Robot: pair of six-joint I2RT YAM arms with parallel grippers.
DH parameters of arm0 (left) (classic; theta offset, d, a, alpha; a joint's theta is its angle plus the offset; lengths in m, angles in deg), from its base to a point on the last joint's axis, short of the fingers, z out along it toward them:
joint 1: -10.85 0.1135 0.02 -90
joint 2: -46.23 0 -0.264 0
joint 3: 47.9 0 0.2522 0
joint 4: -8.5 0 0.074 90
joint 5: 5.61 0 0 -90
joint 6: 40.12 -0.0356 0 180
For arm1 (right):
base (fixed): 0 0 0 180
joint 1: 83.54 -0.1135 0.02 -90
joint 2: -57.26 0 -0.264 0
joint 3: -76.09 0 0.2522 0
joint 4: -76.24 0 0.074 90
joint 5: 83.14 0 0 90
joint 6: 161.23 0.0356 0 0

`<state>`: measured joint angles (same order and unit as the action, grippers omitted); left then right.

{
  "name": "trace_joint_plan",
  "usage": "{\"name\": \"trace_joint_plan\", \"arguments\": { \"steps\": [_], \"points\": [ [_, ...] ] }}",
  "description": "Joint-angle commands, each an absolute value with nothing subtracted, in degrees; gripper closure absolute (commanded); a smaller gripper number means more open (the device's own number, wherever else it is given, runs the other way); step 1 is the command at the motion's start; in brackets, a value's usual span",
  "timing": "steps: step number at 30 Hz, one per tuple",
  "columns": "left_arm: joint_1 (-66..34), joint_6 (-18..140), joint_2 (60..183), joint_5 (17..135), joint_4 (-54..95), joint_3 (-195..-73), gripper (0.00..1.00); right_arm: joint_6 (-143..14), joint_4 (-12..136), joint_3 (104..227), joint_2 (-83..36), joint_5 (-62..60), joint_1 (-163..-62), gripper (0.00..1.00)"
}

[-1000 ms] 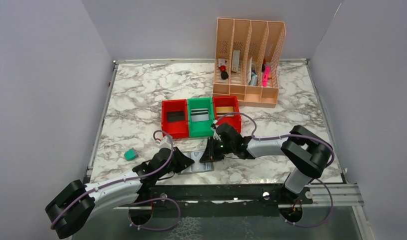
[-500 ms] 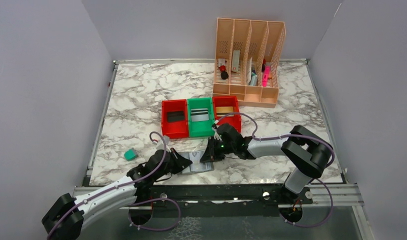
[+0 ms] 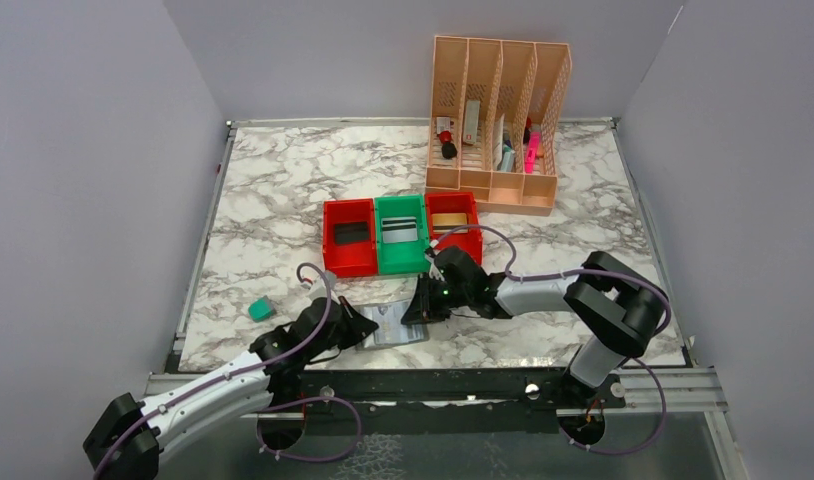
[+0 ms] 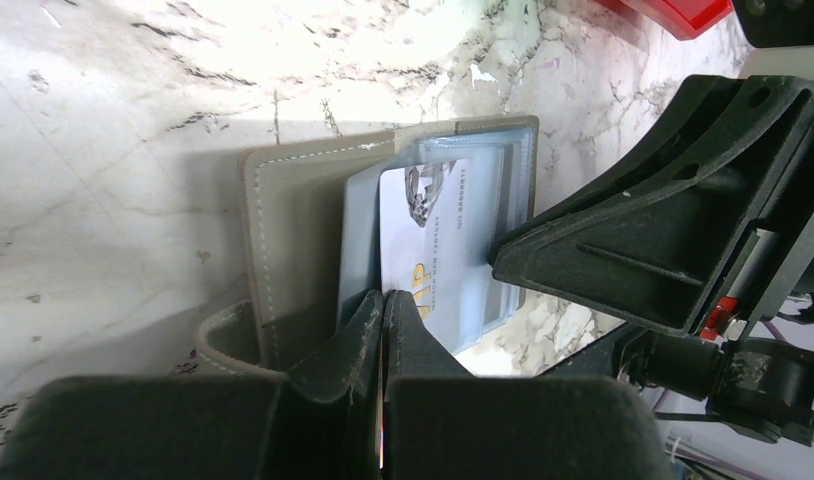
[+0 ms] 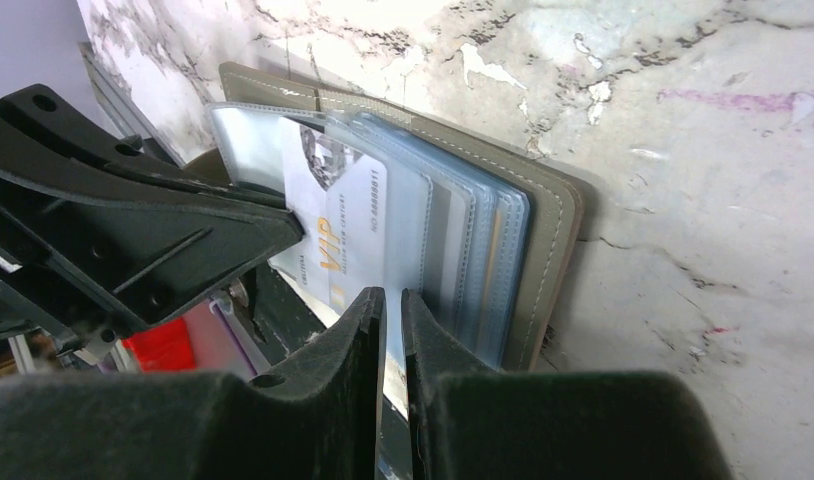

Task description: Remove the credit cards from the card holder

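While your left gripper [image 4: 383, 300] is clamped on the white VIP card [image 4: 423, 230], that card sits partly out of the card holder [image 4: 288, 230], open at near centre. Your right gripper [image 5: 393, 295] pinches its clear sleeves [image 5: 483, 250], jaws narrow. Farther back, the left red bin [image 3: 329, 240] holds a black card [image 3: 350, 233], the green bin [image 3: 401, 263] a silver-grey card [image 3: 400, 231], the right red bin [image 3: 475, 222] a gold-tan card [image 3: 450, 219].

Grey card holder [image 4: 293, 240], pale blue pockets [image 4: 359, 225], white gold-lettered credit card [image 4: 423, 240], on a grey-veined white marble table [image 3: 283, 190].
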<state>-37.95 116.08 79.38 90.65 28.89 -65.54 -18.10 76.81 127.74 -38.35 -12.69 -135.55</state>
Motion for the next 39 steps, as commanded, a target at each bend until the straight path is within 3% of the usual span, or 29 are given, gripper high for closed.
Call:
{"name": "trace_joint_plan", "arguments": {
  "steps": [1,13,25,33,39],
  "points": [
    [-37.7,113.5,78.7,94.2,35.9,-67.2,1.00,-21.6,65.5,125.0,-39.6,-4.9,-134.2,0.82],
    [-37.7,112.3,81.1,92.7,32.1,-68.5,1.00,-34.4,59.9,136.2,-33.0,-14.7,-134.3,0.72],
    [-37.6,111.0,81.9,91.8,30.5,-69.7,1.00,-30.7,69.0,136.5,-42.9,-25.4,-134.3,0.62],
    [-37.6,110.6,83.5,86.9,21.6,-67.7,0.82,-25.7,70.7,131.1,-45.9,-20.4,-134.3,0.66],
    [-37.6,110.4,85.3,85.0,18.0,-66.9,0.76,-22.8,73.1,127.9,-46.2,-18.8,-134.3,0.70]
  ]
}}
